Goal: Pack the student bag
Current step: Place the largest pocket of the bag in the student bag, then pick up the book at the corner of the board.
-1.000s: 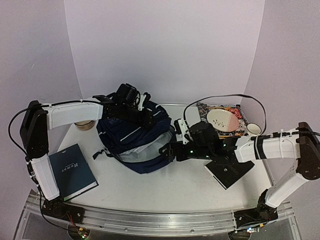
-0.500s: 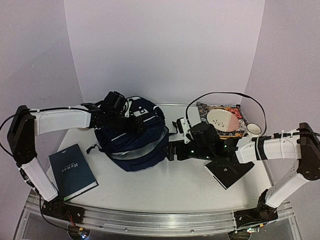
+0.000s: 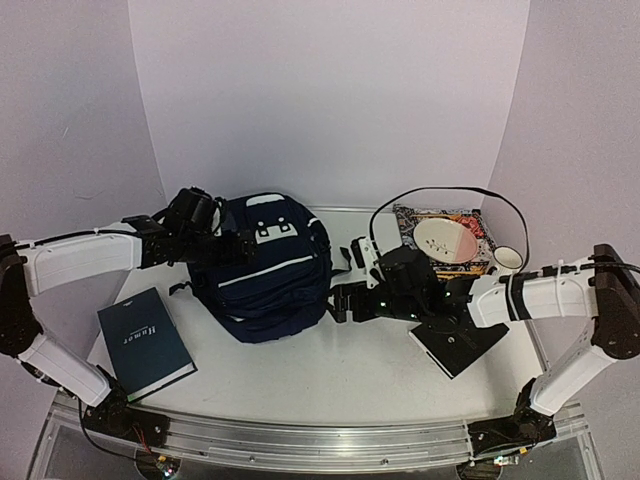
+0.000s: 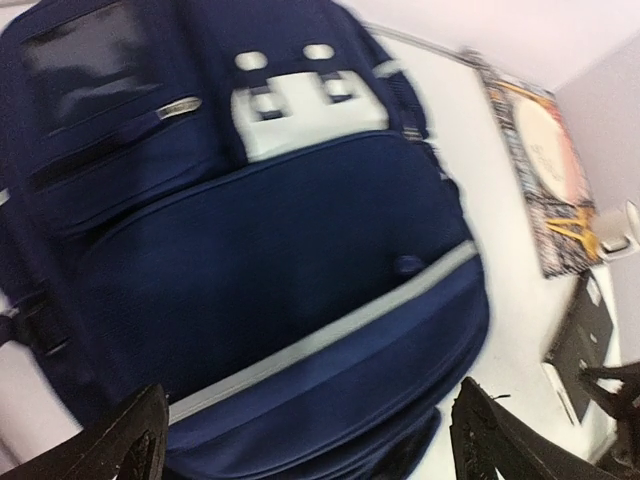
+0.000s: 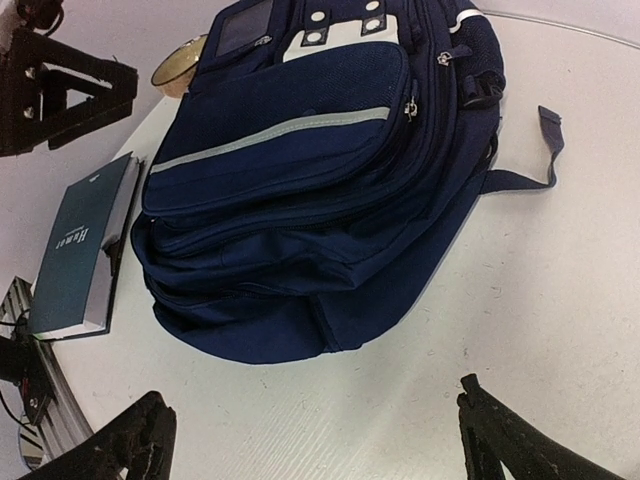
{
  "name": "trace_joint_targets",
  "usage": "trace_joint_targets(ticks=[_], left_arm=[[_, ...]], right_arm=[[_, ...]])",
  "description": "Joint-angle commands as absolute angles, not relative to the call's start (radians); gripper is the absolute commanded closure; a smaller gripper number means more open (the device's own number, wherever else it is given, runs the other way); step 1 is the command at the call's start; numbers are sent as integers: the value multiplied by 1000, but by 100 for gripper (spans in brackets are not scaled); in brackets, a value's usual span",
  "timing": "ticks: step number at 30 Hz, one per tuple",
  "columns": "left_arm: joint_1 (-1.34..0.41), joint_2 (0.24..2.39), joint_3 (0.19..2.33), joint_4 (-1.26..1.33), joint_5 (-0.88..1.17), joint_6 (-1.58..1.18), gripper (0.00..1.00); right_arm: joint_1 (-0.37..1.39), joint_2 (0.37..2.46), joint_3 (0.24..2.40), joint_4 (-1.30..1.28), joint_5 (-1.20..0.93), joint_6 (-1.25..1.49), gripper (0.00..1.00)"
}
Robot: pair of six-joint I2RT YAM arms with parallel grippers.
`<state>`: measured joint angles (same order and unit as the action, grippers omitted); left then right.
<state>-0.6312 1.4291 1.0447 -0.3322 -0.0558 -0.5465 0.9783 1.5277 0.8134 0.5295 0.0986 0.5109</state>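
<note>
Lying front-up on the left-centre of the table, the student bag has its top end toward the back wall and its rounded bottom toward the arm bases. Your left gripper hangs over the bag's upper left side. Its wrist view shows the fingers spread wide, and the blurred bag fills the space beyond them, so you have nothing clamped there. Your right gripper sits low just beside the bag's right edge, near a loose strap. It is also spread wide and empty, with the bag ahead of it rather than between its fingers. The bag is navy fabric and looks closed. A pale grey stripe crosses the front pocket, and a white patch with small holes sits near the top. A dark teal book lies near the bag's lower left, apart from it. To your right, a black flat pad rests under the right arm. Behind it, a plate sits on a patterned board, with a small cup beside it.
</note>
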Motion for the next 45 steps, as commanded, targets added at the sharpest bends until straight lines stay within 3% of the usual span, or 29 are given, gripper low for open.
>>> trace_joint_targets(ticks=[1,13,19,26,37,45], left_arm=[[-579,1352,1000,-495,-251,-640,0],[-474,1277,819,-698,-401,-841,1],[-448,1340,858,-784,-455,-913,16],[-448,1526,912,-873,-528,-1031,25],[-448,1678,953,-956,-566,-1120,50],[-449,1624,962,-959,-517,-1105,89]], right_arm=[[985,1537,806,576,91,499,2],[984,1561,771,650,36,497,2],[985,1568,748,700,8,497,2],[984,1574,712,773,-46,505,2],[983,1545,665,825,-71,511,2],[984,1524,655,833,-65,516,2]])
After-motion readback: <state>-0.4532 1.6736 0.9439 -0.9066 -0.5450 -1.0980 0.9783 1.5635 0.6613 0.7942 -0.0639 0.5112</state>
